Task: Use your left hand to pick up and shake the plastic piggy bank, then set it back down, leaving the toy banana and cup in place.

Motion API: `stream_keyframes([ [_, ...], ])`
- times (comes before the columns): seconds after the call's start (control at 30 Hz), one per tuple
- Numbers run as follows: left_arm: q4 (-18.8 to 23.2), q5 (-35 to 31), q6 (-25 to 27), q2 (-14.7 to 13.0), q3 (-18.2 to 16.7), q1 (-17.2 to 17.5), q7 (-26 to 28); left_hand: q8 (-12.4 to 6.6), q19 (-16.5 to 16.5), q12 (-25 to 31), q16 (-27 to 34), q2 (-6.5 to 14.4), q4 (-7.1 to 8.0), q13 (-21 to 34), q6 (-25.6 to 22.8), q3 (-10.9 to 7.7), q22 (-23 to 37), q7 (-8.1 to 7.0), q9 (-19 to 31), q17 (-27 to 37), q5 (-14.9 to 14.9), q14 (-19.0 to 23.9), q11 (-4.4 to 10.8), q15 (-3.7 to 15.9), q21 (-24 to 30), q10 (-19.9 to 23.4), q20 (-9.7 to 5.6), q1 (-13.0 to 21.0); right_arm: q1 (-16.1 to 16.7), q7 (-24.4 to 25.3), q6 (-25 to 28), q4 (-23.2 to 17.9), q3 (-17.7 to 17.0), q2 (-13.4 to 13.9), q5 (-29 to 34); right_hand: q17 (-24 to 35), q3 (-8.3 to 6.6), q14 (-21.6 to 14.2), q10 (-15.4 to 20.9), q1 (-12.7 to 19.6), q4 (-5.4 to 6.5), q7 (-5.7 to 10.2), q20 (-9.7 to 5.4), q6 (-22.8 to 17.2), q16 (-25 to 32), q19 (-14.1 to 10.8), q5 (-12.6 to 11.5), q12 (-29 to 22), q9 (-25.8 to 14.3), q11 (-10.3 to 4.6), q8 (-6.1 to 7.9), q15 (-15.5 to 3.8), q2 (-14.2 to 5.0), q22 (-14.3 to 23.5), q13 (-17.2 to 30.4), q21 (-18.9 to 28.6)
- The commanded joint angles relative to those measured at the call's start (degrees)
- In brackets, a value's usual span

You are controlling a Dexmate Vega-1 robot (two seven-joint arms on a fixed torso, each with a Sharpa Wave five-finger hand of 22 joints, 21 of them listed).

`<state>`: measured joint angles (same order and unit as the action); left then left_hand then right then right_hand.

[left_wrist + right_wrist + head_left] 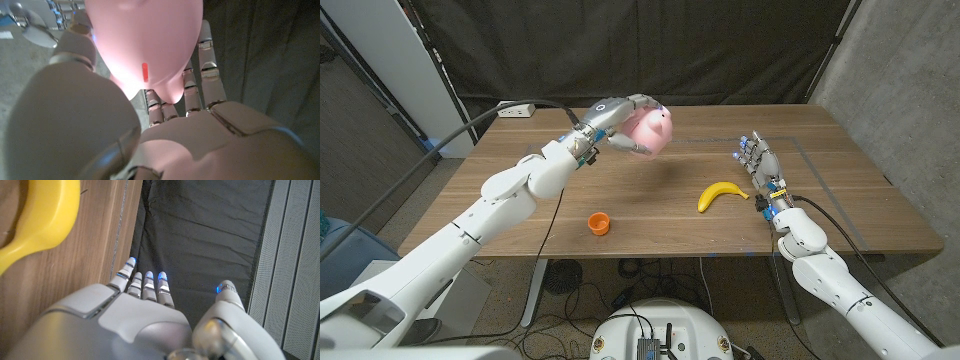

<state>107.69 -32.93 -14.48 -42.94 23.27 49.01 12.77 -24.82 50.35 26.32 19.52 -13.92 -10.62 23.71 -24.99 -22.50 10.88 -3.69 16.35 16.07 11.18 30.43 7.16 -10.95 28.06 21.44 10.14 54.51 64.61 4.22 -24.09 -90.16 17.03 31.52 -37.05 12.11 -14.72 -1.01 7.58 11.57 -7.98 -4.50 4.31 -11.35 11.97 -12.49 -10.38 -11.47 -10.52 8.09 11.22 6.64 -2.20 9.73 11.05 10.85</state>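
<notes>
left hand grips pink piggy bank, lifted above table far side. smooth round shell, could slip mid-shake, drop onto cup or banana. right hand idle, fingers apart, holding nothing.

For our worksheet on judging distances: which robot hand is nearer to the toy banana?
Right. The right robot hand waits just beside the toy banana, apart from it. The left robot hand is farther off across the table, holding the pink piggy bank in the air.
</notes>
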Motion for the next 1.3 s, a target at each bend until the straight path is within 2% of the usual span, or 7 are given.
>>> stream_keyframes([
  [0.03, -10.1, 29.7, -19.5, 2.4, -5.7, 3.2, 6.5, 0.66, 0.8, -0.6, -0.7, 21.6, 1.53, 6.5, -13.0, -6.20, 0.1, 8.91, 1.1, -0.2, 0.3, 12.6, -7.53, 13.35, 0.8, 14.7, -7.65, 18.4, -1.3, -0.7, 0.3, 1.2, 0.5, -0.4, 0.1, 0.2, 0.08, -0.5, 0.1, 0.8, 0.10, -0.36, 0.07, -0.4, 0.2, -0.7, 0.0, -0.1, -0.3, 0.07, 0.03, 0.32, -0.04, 0.3, 0.1, 0.5],
  [0.33, -10.6, 39.4, -24.9, 5.0, -15.7, 11.3, 8.9, 1.18, 1.3, -1.1, -0.9, 21.7, 1.18, 6.5, -12.4, -6.33, 0.0, 9.35, 1.0, -0.1, 0.3, 12.2, -7.86, 13.08, 1.2, 14.1, -7.30, 18.6, -3.2, -1.8, 1.0, 2.8, 1.2, -0.9, -0.4, 0.2, 0.11, -0.5, 0.1, 0.8, 0.10, -0.36, 0.09, -0.4, 0.3, -0.7, 0.0, -0.1, -0.3, 0.02, 0.04, 0.32, -0.05, 0.3, 0.1, 0.4],
  [0.6, -13.0, 49.5, -31.4, 9.9, -22.9, 17.3, 8.2, 1.19, 1.4, -1.3, -0.6, 21.8, 1.08, 6.5, -12.6, -6.35, 0.0, 9.33, 1.0, 0.1, 0.3, 12.9, -7.66, 13.28, 1.4, 14.2, -7.45, 18.8, -4.6, -2.6, 1.8, 3.9, 1.8, -1.0, -0.4, 0.2, 0.13, -0.5, 0.2, 0.8, 0.11, -0.32, 0.09, -0.4, 0.2, -0.7, 0.0, -0.1, -0.3, 0.07, 0.01, 0.28, -0.06, 0.3, 0.1, 0.5],
  [0.73, -15.6, 56.9, -36.1, 13.0, -24.2, 18.8, 5.4, 1.34, 1.3, -1.4, -0.6, 21.9, 1.15, 6.6, -12.4, -6.36, 0.0, 9.15, 1.0, 0.2, 0.3, 12.9, -7.60, 13.54, 1.5, 14.1, -7.53, 18.7, -5.0, -2.6, 2.3, 4.1, 2.0, -0.8, -0.2, 0.2, 0.15, -0.5, 0.2, 0.8, 0.12, -0.39, 0.03, -0.4, 0.2, -0.7, 0.1, -0.1, -0.3, -0.02, 0.00, 0.28, -0.06, 0.3, 0.1, 0.5],
  [0.93, -17.9, 60.7, -38.4, 20.0, -26.5, 20.4, 7.1, 1.43, 1.5, -1.5, -0.5, 21.9, 1.26, 6.6, -12.3, -6.34, 0.0, 8.99, 1.0, 0.2, 0.3, 13.1, -7.35, 13.74, 1.7, 14.2, -7.71, 18.5, -5.6, -2.9, 2.5, 4.4, 2.2, -0.8, -0.1, 0.2, 0.16, -0.6, 0.2, 0.8, 0.12, -0.35, -0.03, -0.4, 0.3, -0.9, 0.1, -0.1, -0.3, 0.04, -0.01, 0.28, -0.07, 0.3, 0.1, 0.5],
  [1.03, -20.6, 64.5, -39.8, 22.5, -26.4, 19.9, 5.9, 1.49, 1.6, -1.5, -0.4, 22.1, 1.40, 6.6, -12.3, -6.37, -0.1, 8.95, 1.1, 0.3, 0.3, 13.3, -7.35, 13.93, 1.8, 14.3, -7.80, 18.4, -5.8, -3.0, 2.8, 4.5, 2.3, -0.8, -0.1, 0.2, 0.18, -0.7, 0.3, 0.8, 0.13, -0.36, 0.00, -0.4, 0.3, -0.9, 0.1, -0.1, -0.3, 0.06, -0.01, 0.29, -0.06, 0.3, 0.1, 0.5],
  [1.3, -24.3, 66.4, -39.5, 26.8, -27.7, 18.7, 7.3, 1.49, 1.6, -1.6, -0.4, 22.2, 1.34, 6.7, -12.6, -6.55, -0.1, 8.89, 1.1, 0.2, 0.4, 13.8, -7.24, 14.21, 1.9, 14.6, -8.06, 18.3, -6.4, -3.6, 3.0, 5.4, 2.6, -0.9, -0.4, 0.2, 0.21, -0.7, 0.3, 0.8, 0.13, -0.37, 0.00, -0.3, 0.3, -1.0, 0.1, -0.1, -0.3, 0.06, -0.03, 0.30, -0.05, 0.3, 0.1, 0.5],
])
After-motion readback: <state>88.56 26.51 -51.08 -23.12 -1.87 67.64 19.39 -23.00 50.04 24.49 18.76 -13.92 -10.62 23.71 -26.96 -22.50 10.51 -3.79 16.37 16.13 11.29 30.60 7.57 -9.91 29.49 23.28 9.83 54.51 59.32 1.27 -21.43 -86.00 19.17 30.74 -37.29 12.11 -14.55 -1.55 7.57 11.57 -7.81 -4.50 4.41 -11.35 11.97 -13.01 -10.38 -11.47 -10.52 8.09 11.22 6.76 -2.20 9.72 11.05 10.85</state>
